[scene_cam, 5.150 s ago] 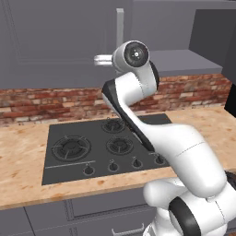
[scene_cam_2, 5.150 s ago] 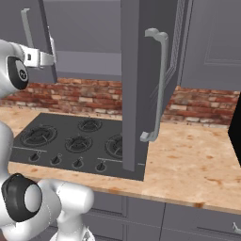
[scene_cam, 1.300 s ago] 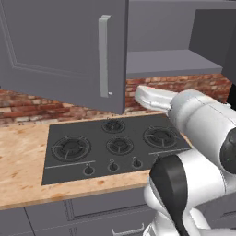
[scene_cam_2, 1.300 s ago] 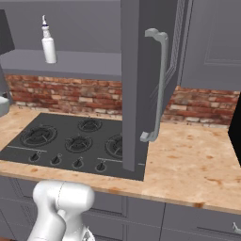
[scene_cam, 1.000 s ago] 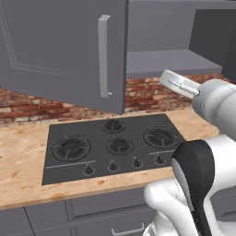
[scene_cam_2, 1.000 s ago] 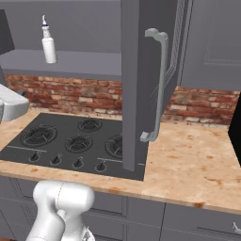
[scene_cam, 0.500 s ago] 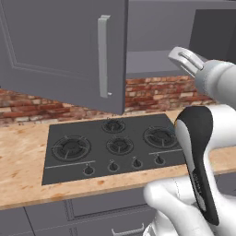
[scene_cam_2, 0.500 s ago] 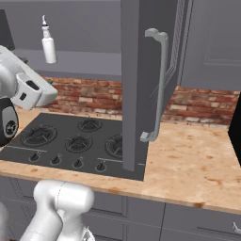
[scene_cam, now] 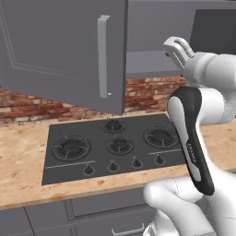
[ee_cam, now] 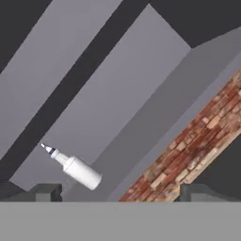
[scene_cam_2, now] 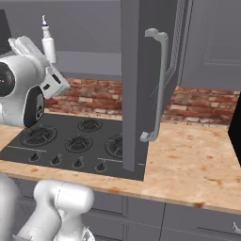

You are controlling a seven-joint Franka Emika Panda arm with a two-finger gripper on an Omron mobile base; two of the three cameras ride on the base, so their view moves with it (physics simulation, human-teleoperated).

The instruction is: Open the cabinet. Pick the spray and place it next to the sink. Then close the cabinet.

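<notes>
Raised since the last frame, the gripper (scene_cam: 174, 46) is held spread wide, empty, near the spray (scene_cam_2: 47, 43) standing on the open cabinet (scene_cam_2: 141, 94) shelf. Speckled tan counter (scene_cam_2: 197, 164), black hob (scene_cam: 110, 145), brick backsplash (scene_cam_2: 207, 106).

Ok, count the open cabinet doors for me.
2. One door swung out over the hob's left side, the other edge-on over its right. More doors may be out of frame.
</notes>
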